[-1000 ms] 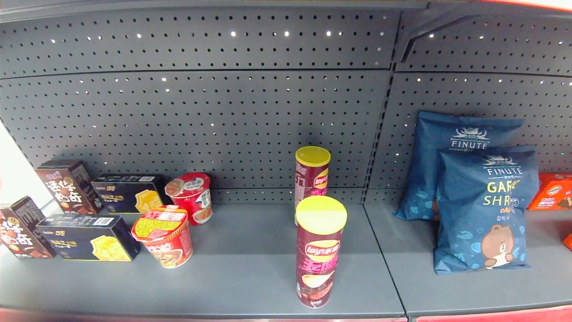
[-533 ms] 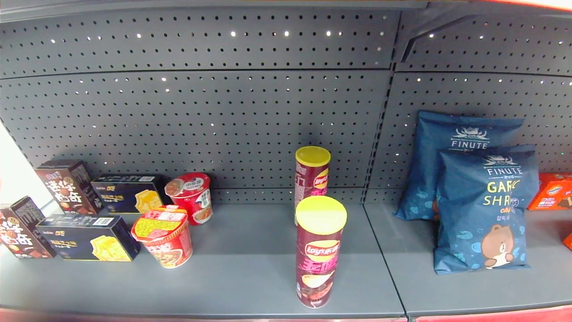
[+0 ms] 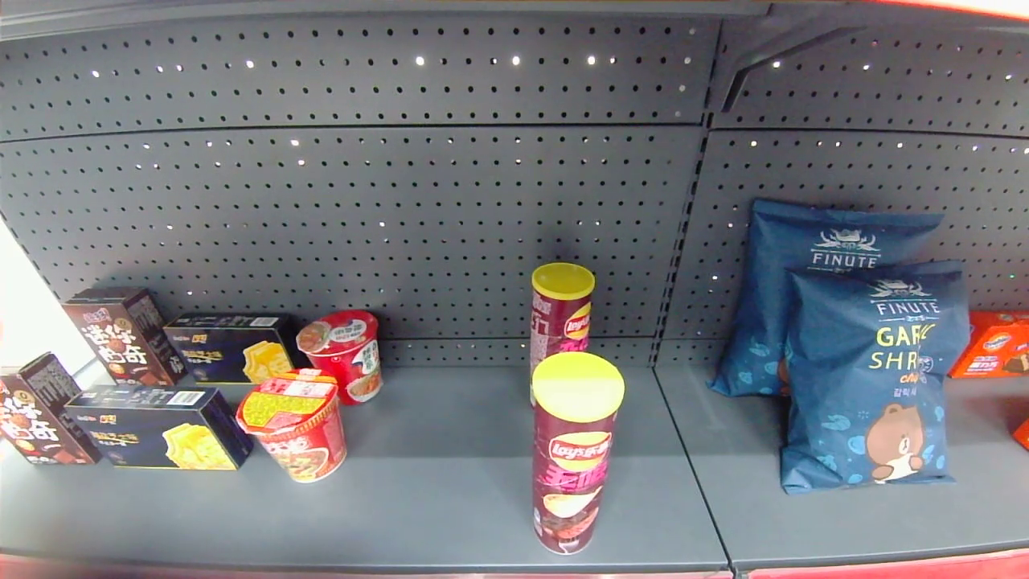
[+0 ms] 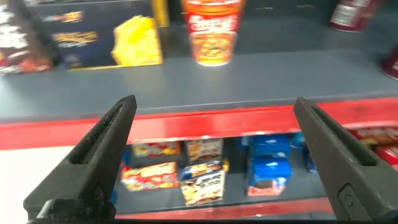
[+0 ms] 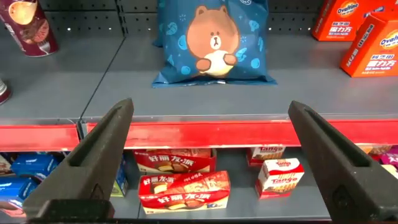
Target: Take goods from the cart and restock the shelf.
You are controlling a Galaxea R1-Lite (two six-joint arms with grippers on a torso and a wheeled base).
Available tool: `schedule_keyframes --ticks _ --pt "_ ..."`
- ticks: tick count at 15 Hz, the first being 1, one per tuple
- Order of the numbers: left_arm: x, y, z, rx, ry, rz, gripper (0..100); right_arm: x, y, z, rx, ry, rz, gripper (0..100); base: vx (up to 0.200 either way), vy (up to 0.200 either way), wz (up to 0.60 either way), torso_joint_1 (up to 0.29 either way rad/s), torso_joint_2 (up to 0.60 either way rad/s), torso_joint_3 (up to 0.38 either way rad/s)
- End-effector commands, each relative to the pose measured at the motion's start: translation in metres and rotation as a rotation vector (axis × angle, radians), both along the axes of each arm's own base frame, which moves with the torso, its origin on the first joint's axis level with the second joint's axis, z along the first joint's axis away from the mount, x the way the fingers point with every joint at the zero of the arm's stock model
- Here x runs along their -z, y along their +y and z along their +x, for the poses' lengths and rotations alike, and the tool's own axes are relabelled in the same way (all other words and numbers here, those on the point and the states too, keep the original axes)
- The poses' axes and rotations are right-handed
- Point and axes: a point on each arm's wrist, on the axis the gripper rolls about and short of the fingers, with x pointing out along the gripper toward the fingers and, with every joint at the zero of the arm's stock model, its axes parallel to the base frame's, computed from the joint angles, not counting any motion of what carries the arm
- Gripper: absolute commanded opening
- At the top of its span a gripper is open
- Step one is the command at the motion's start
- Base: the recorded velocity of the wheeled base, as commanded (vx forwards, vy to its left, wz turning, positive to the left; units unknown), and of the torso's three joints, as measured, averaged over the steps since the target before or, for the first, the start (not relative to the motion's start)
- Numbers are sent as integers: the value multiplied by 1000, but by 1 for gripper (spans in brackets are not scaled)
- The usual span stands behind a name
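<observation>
On the grey shelf (image 3: 450, 490) stand two maroon chip cans with yellow lids, one in front (image 3: 574, 450) and one behind (image 3: 561, 315). Two red noodle cups (image 3: 297, 425) sit left of them, with dark snack boxes (image 3: 161, 426) at the far left. Two blue snack bags (image 3: 872, 378) lean on the right bay. My left gripper (image 4: 214, 158) is open and empty in front of the shelf's red edge (image 4: 205, 124), facing a noodle cup (image 4: 211, 31). My right gripper (image 5: 211, 162) is open and empty, facing the blue bear bag (image 5: 211, 40).
Orange boxes (image 3: 993, 346) stand at the far right, also seen from the right wrist as orange boxes (image 5: 367, 37). A lower shelf holds red snack boxes (image 5: 183, 186) and blue packs (image 4: 267, 168). Bare shelf lies between the cups and the cans.
</observation>
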Motion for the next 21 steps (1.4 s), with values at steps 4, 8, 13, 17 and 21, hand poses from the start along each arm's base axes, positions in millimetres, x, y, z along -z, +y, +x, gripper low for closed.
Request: schedule_keyframes --ticks 4,8,13,17,21 --pt "0 -1 0 -49 2 2 100 0 0 0 0 2 0 100 0 0 0 0 0 0" --pt "2 -2 -7 81 -88 18 100 0 0 0 0 2 0 100 0 0 0 0 0 0" --pt "2 -2 -7 107 -90 48 100 0 0 0 0 2 0 100 0 0 0 0 0 0" --pt "2 -2 -7 95 -89 25 100 0 0 0 0 0 0 100 0 0 0 0 0 0" --pt "2 -2 -7 98 -89 31 100 0 0 0 0 2 0 100 0 0 0 0 0 0"
